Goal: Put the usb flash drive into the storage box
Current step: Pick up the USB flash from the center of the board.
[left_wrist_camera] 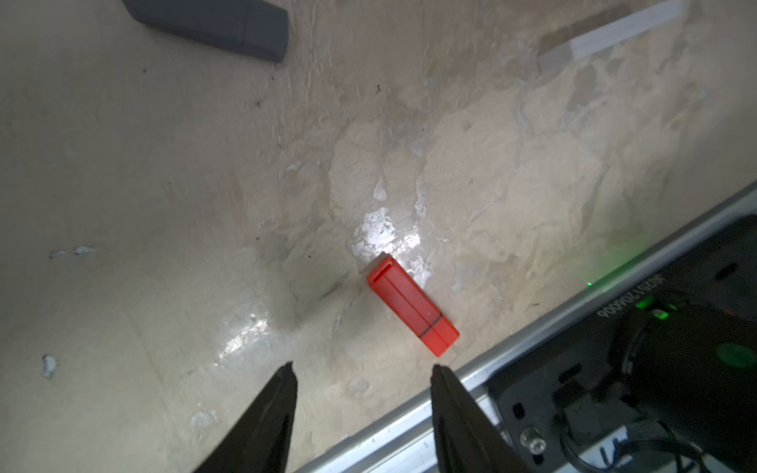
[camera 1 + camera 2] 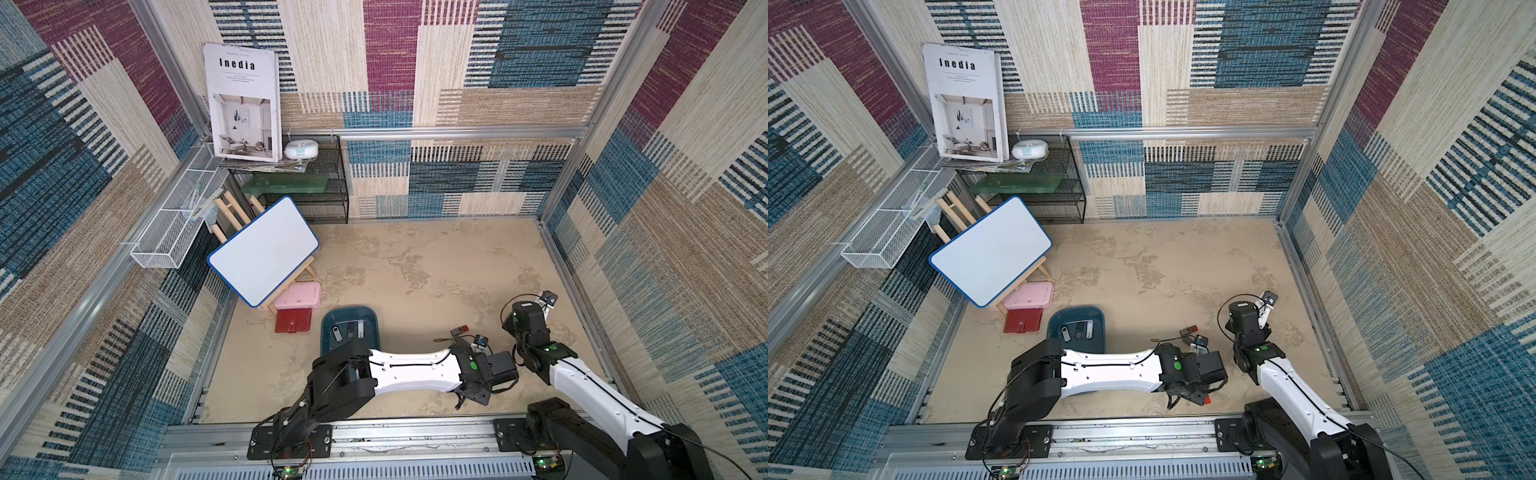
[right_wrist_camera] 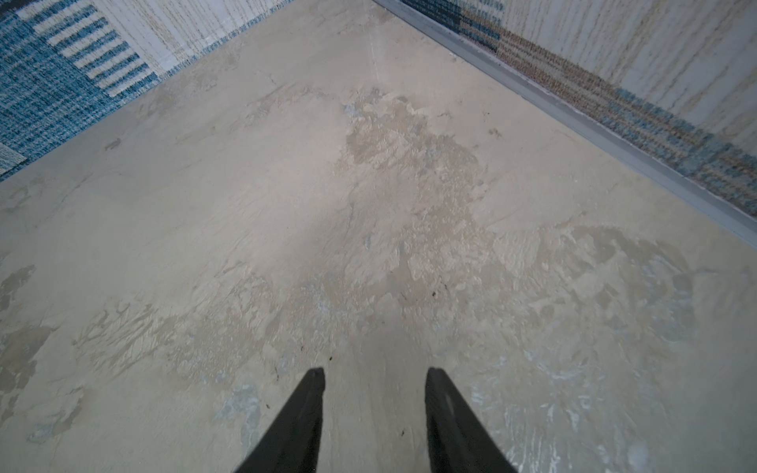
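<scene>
A red usb flash drive lies flat on the beige tabletop close to the front metal rail; only its corner shows in a top view, under the left wrist. My left gripper hovers open just short of it, holding nothing. A dark grey drive lies farther off. The teal storage box sits left of centre with three drives in it, one of them silver. A brown drive lies near the left wrist. My right gripper is open over bare tabletop.
A pink lidded box and a flat red case sit left of the storage box, below a whiteboard on an easel. A black mesh shelf stands at the back left. The metal rail runs along the front edge.
</scene>
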`<action>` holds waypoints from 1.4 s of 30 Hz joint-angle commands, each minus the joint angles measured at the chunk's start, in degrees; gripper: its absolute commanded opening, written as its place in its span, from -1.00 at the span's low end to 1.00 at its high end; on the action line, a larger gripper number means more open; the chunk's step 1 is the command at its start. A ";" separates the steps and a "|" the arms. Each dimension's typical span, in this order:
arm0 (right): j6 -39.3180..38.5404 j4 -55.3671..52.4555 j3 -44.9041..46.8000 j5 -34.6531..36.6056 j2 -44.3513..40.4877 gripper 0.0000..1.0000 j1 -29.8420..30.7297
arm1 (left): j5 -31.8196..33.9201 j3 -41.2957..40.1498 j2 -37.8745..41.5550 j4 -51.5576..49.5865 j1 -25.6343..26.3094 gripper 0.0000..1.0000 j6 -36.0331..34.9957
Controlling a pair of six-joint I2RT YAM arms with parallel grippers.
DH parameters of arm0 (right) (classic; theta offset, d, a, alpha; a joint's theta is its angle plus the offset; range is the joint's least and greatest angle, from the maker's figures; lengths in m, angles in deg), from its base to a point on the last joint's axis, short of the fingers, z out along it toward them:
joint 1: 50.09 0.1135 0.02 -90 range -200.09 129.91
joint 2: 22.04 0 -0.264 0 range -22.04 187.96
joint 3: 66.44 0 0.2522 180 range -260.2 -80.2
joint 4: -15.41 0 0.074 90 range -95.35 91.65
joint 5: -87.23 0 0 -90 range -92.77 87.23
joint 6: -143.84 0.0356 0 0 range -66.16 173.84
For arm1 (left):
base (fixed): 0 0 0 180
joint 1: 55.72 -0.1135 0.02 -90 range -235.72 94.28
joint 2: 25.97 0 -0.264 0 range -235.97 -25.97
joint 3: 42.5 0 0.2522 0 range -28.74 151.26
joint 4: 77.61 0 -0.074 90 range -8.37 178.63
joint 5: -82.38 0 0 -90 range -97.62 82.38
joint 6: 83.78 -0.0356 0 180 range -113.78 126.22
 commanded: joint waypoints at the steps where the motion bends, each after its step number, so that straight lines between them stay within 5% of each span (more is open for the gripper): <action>1: 0.24 1.92 -0.27 -0.58 0.49 -0.09 -0.11 | 0.64 2.27 -2.54 -2.25 0.07 0.13 1.01; 25: -0.16 3.26 0.06 -2.20 2.68 -0.09 -0.20 | 0.00 11.99 -11.99 -7.04 1.88 0.04 -1.49; 42: -0.11 3.30 0.06 -2.37 3.02 -0.09 -0.21 | 1.29 11.44 -13.38 -9.56 2.19 -0.42 -4.16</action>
